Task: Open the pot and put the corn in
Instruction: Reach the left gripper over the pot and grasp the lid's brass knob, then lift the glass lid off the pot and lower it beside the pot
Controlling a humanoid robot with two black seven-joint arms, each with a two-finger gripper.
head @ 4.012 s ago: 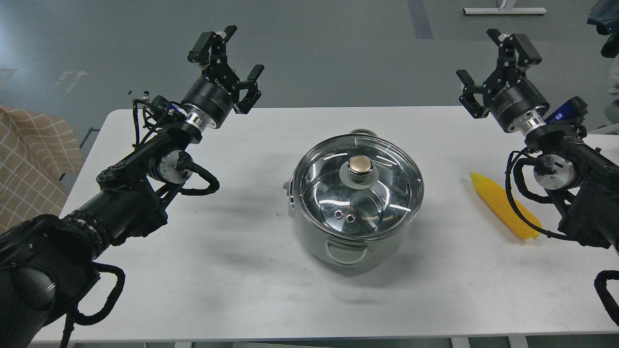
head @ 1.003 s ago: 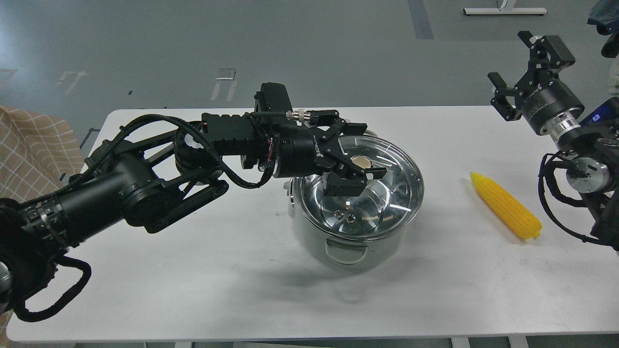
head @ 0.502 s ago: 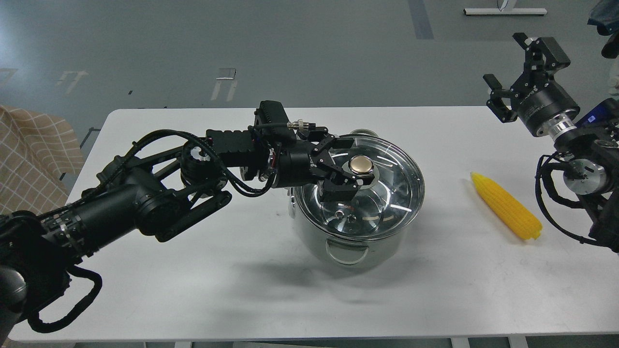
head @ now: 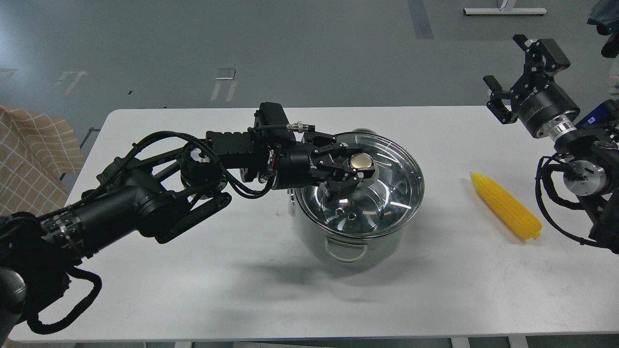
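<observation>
The shiny steel pot [head: 315,236] stands at the middle of the white table [head: 193,280] with its glass lid [head: 394,186] on top. My left gripper [head: 359,169] reaches in from the left and is shut on the lid's brass knob [head: 360,160], one finger behind it and one in front. The yellow corn [head: 506,212] lies on the table to the right of the pot, pointing away from me. My right gripper [head: 521,67] is open and empty, held high above the table's far right edge, well clear of the corn.
A checked cloth [head: 29,164] hangs off to the left of the table. My right arm's elbow and cables [head: 580,179] hang just right of the corn. Bare table top lies in front of the pot.
My left arm swung in from the raised left to the pot, and its fingers have closed on the lid knob over the last half second. The right gripper has stayed raised.
</observation>
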